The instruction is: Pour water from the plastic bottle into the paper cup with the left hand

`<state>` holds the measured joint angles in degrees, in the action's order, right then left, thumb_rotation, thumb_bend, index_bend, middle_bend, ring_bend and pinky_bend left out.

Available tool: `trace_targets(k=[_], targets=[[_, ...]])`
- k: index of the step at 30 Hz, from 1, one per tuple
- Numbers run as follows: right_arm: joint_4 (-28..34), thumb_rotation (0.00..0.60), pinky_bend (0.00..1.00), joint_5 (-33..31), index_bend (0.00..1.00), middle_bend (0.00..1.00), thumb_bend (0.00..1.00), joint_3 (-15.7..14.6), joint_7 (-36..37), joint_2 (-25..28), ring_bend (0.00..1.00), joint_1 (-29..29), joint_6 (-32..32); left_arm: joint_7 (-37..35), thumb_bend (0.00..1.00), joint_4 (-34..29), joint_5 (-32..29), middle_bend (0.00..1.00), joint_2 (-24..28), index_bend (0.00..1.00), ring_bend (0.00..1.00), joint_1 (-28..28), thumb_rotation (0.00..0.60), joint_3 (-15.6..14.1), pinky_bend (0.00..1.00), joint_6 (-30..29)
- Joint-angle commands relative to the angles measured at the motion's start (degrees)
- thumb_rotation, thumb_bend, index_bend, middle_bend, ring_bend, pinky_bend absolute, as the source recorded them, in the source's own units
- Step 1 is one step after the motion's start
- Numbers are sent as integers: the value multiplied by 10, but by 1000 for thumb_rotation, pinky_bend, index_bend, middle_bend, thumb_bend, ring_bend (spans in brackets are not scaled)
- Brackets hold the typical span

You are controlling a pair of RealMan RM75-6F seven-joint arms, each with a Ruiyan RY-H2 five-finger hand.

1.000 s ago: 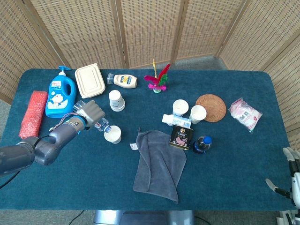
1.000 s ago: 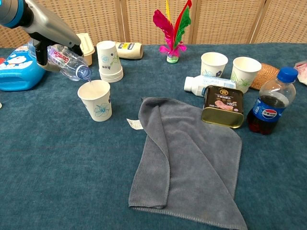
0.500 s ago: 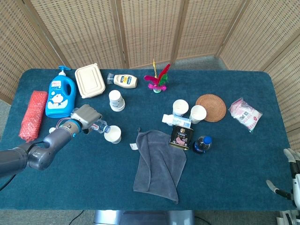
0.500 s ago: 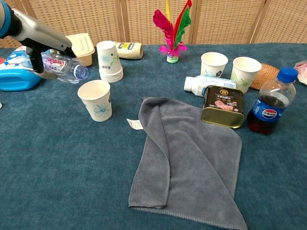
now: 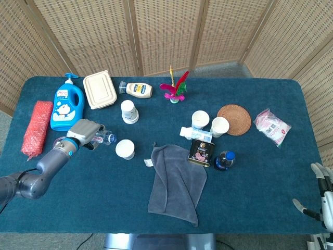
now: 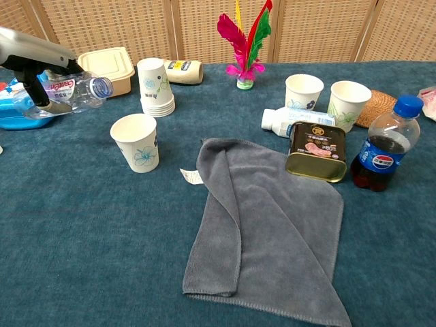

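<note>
Your left hand (image 5: 83, 133) wraps the plastic bottle (image 6: 65, 92) near level, its open mouth short of the paper cup (image 6: 137, 142), so nothing spills; your right hand (image 5: 323, 194) is wide open.

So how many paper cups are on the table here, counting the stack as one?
4: one paper cup near the left hand holding the plastic bottle, a stack of cups behind it, and two cups by the coaster.
</note>
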<state>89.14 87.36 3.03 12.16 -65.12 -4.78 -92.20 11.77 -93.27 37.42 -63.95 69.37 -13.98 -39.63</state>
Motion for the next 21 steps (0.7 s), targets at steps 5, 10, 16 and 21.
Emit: trace_targets(k=[5,10,16,21], targets=[[14,600,0,5,0,0,185,0,-11,5,0,4,2,-106,631,-22,43,374,25,325,376,-86,600,64,417,-45],[22,600,0,8,0,0,185,0,-18,9,0,9,6,-215,628,-45,86,366,47,299,372,-155,600,110,414,-68],[32,600,0,12,0,0,185,0,-27,12,0,16,12,-363,628,-75,167,350,78,278,359,-242,600,150,402,-86],[38,600,0,15,0,0,187,0,-34,13,0,22,18,-480,621,-78,255,338,91,274,342,-307,600,164,387,-99]])
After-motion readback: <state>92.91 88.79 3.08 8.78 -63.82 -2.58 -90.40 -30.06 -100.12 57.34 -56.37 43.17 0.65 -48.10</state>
